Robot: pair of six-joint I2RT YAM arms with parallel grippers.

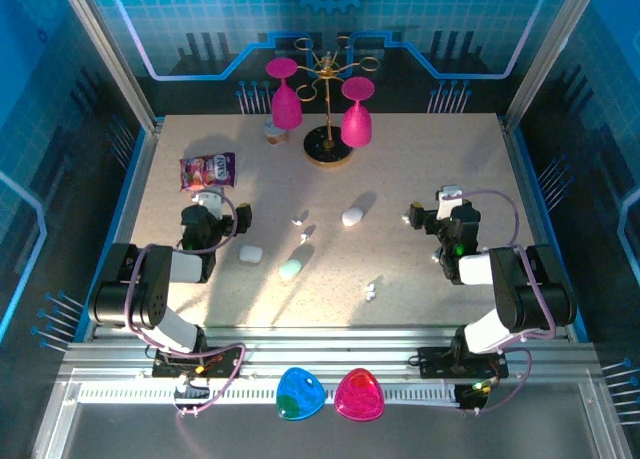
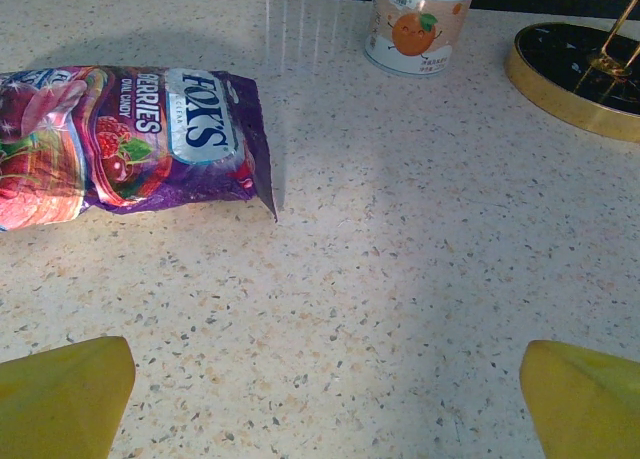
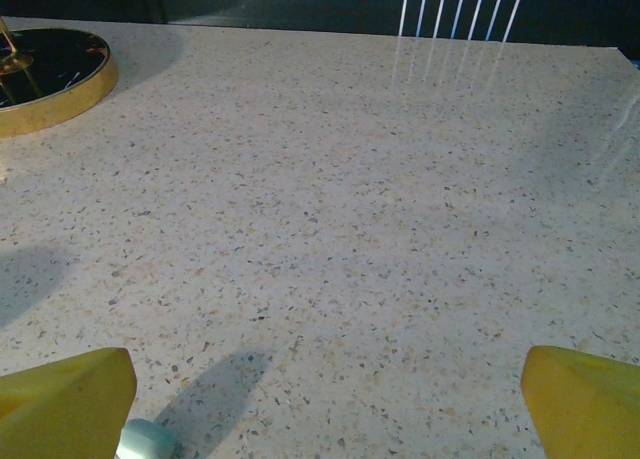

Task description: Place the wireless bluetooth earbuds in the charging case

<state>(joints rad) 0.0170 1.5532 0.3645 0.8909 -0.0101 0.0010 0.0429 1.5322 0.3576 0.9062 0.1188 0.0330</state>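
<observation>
The speckled beige table [image 1: 430,149] sits inside a booth of blue, grid-printed panels [image 1: 450,19], with an aluminium rail [image 1: 320,341] along its near edge. The wireless bluetooth earbuds [image 1: 298,219] lie loose around the table's middle (two close together, a third nearer the near edge), among two white cases [image 1: 352,216] and a mint case [image 1: 290,270]. Toward the far edge stands a gold rack [image 1: 328,144] hung with pink glasses [image 1: 357,124], with a small can [image 2: 418,24] beside it. A purple candy bag [image 2: 130,139] lies near the left edge. The left gripper [image 2: 325,379] and right gripper [image 3: 325,379] both have their fingers spread wide and hold nothing.
</observation>
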